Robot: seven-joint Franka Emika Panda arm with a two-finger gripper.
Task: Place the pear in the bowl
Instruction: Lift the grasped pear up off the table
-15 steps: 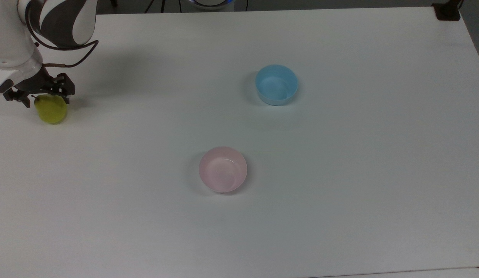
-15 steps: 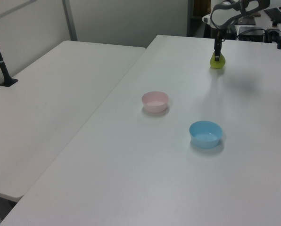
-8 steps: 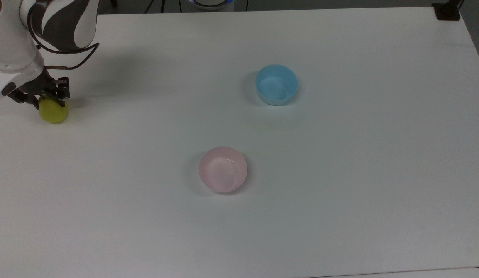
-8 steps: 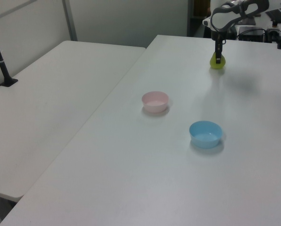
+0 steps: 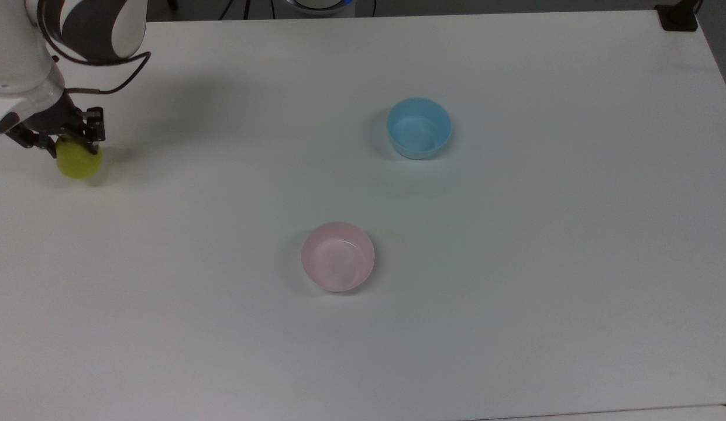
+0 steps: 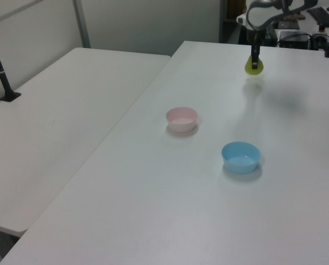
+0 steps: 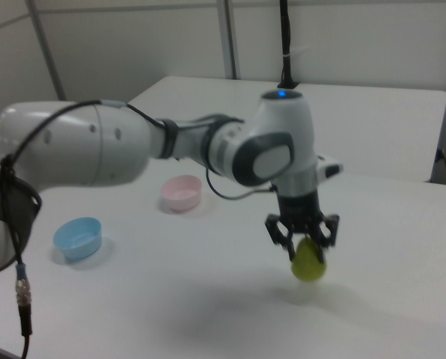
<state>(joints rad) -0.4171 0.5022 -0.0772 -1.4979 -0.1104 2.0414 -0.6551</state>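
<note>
The white-and-grey arm reaches out with its wrist pointing straight down; its black gripper (image 7: pixel 303 238) clamps the top of the small yellow-green pear (image 7: pixel 308 262), lifted clear of the white desk (image 5: pixel 515 292); the pale pink round plastic bowl (image 5: pixel 338 256) sits well apart.

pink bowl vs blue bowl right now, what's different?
Colour: the pink bowl is pale pink, the blue bowl light blue. Place: in the top view the pink bowl sits lower and further left, nearer the pear held in the tool; the blue bowl sits higher and further right. Shared: both are small, round, upright, empty and much the same size, standing apart on the white table.
</note>
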